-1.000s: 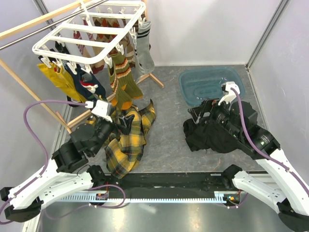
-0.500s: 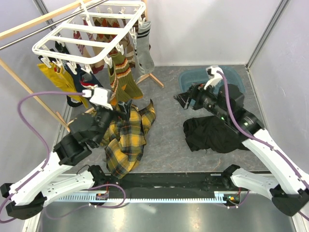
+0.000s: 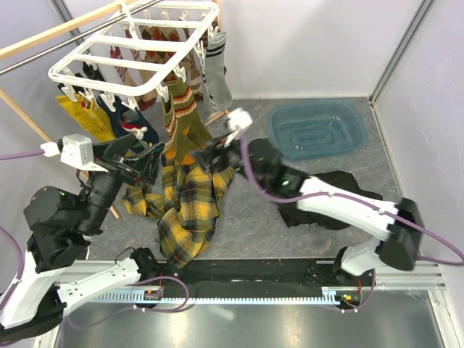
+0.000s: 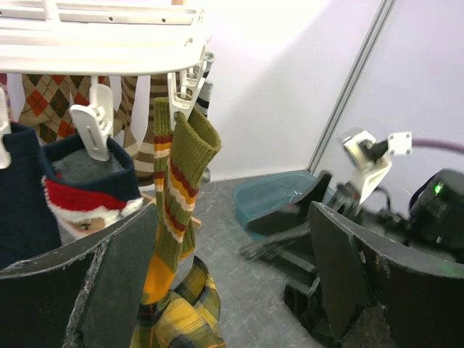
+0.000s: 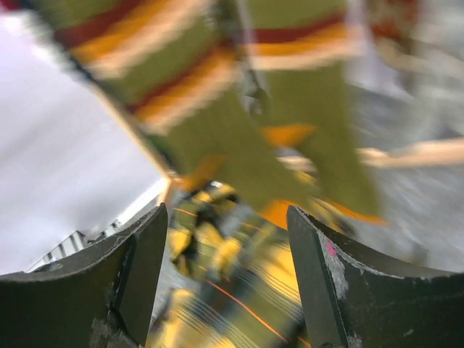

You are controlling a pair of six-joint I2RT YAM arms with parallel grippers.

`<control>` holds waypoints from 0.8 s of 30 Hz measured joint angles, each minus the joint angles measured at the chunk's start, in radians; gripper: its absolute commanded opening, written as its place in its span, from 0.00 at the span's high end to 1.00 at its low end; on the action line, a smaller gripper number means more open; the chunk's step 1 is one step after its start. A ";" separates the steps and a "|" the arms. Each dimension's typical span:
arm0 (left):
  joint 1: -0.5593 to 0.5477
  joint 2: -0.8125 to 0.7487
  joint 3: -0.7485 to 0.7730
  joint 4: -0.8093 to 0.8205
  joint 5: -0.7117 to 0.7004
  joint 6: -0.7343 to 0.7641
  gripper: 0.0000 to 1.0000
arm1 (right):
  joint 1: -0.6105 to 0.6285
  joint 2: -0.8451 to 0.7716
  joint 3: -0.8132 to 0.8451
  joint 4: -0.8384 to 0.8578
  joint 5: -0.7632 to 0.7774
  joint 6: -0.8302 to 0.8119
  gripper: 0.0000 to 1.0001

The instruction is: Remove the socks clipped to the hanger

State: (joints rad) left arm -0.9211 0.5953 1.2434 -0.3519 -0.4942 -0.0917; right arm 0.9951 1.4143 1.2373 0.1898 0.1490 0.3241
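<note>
1. From above, we see the hanger (image 3: 138,43) hanging at the far left, with socks (image 3: 185,109) clipped all around it: mustard, navy, olive-orange striped and grey striped. We find no loose sock on the table (image 3: 254,217), only a yellow plaid cloth (image 3: 192,210), a black garment (image 3: 326,203) and a blue basin (image 3: 315,129). We judge the task barely begun, with every sock left to pull. The left end effector (image 3: 138,163) is raised beside the navy socks. The right end effector (image 3: 206,154) reaches in near the olive-orange striped sock (image 3: 185,123).

2. In the left wrist view, the left end effector (image 4: 228,217) has its fingers spread wide with nothing between them. The striped sock (image 4: 177,188) dangles limp and long from a white clip, just ahead. A navy sock with a red-white cuff (image 4: 80,188) hangs closer on the left.

3. The right wrist view is blurred. The right end effector (image 5: 226,214) is spread too, pinching nothing. The striped sock (image 5: 290,123) hangs just beyond its fingertips, above the plaid cloth.
</note>
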 measured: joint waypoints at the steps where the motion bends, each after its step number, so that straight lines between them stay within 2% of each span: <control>1: 0.000 -0.001 0.014 -0.019 -0.001 -0.003 0.09 | 0.041 0.041 0.026 0.030 0.027 -0.024 0.26; 4: 0.000 0.010 0.061 -0.076 -0.001 -0.013 0.10 | 0.132 0.147 0.090 0.117 0.094 -0.087 0.28; 9: 0.001 0.037 0.123 -0.142 -0.001 -0.023 0.12 | 0.204 0.302 0.195 0.205 0.258 -0.182 0.33; 10: 0.001 0.041 0.129 -0.148 -0.002 -0.023 0.12 | 0.212 0.325 0.211 0.214 0.294 -0.197 0.42; 12: 0.001 0.051 0.142 -0.164 -0.006 -0.023 0.12 | 0.222 0.364 0.241 0.226 0.375 -0.229 0.52; 13: 0.001 0.058 0.149 -0.174 -0.010 -0.023 0.12 | 0.226 0.378 0.251 0.235 0.418 -0.242 0.64; 14: 0.001 0.065 0.154 -0.179 -0.013 -0.023 0.12 | 0.227 0.388 0.257 0.245 0.457 -0.254 0.71; 15: 0.001 0.070 0.157 -0.181 -0.018 -0.023 0.12 | 0.227 0.394 0.260 0.254 0.487 -0.266 0.86; 16: 0.001 0.077 0.162 -0.186 -0.021 -0.023 0.12 | 0.227 0.396 0.260 0.263 0.510 -0.275 0.95; 17: 0.001 0.084 0.168 -0.191 -0.023 -0.023 0.12 | 0.227 0.396 0.259 0.268 0.524 -0.284 1.00; 24: 0.001 0.176 0.240 -0.203 -0.023 -0.023 0.12 | 0.233 0.310 0.201 0.287 0.487 -0.295 1.00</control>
State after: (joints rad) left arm -0.9203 0.7715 1.4834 -0.5552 -0.5175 -0.1143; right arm 1.2285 1.7245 1.4384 0.4767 0.6357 0.0292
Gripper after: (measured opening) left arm 0.877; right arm 0.010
